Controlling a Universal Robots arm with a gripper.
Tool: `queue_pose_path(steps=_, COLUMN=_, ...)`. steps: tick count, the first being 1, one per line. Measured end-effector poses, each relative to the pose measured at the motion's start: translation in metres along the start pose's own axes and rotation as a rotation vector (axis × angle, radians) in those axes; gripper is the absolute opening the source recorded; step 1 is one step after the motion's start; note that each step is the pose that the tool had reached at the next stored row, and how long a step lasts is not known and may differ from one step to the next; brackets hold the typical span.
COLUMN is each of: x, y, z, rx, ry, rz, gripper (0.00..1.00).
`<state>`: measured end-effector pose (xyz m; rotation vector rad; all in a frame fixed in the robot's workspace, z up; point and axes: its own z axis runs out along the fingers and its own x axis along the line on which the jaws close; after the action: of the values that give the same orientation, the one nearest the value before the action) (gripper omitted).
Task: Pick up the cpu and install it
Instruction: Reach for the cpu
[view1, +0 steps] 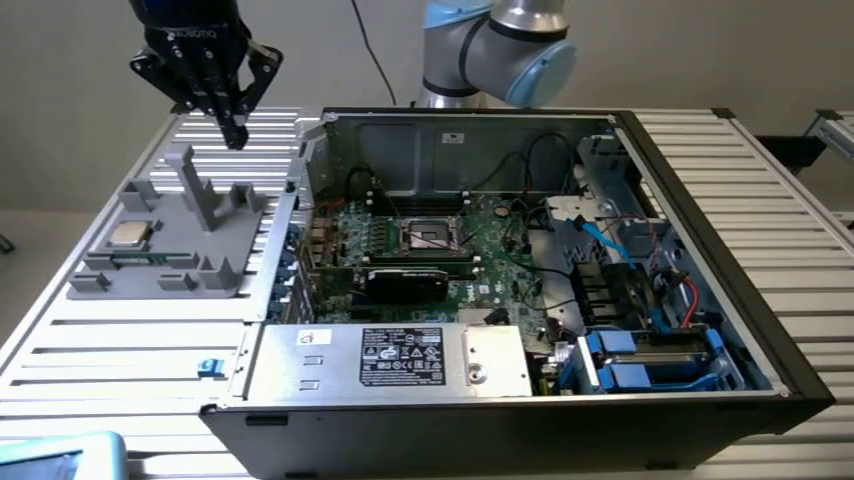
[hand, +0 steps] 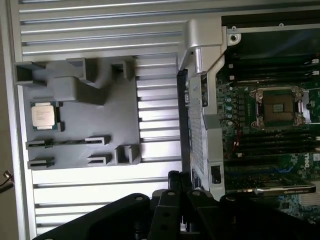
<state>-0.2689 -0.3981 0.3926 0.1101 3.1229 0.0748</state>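
You held the gripper (view1: 236, 135) in the air above the far end of the grey fixture (view1: 187, 262), its dark fingers clenched together and grasping nothing. The cpu (view1: 128, 234) lay flat in a shallow seat on the fixture, silver top up, on the side of the fixture turned away from the computer case (view1: 454, 150) and well apart from the gripper. The fixture's upright posts rose between the cpu and the case. The fixture itself rested on the ribbed metal bench (view1: 120, 350), just beside the open case, whose side wall ran along the fixture's edge.

Past that wall from the fixture, the green motherboard lay exposed, and the dark square socket (view1: 430, 236) sat in its metal frame near the board's middle, with black memory slots on either side of it. A silver power supply (view1: 387, 357) with a printed label filled the case's corner nearest the fixture's near end. A small blue clip (view1: 207, 367) sat on the bench between that corner and the fixture.

In the wrist view, you looked straight down on the fixture (hand: 90, 125) with the cpu (hand: 44, 115) in its seat, the socket (hand: 280, 106) beyond the case wall, and the gripper's (hand: 179, 182) black fingers pressed shut near the fixture's end.
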Motion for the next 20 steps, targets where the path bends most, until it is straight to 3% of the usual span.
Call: queue_pose_path(steps=20, x=0.055, y=0.0025, z=-0.0007, rx=0.002, ry=0.0018, rz=-0.001, gripper=0.11)
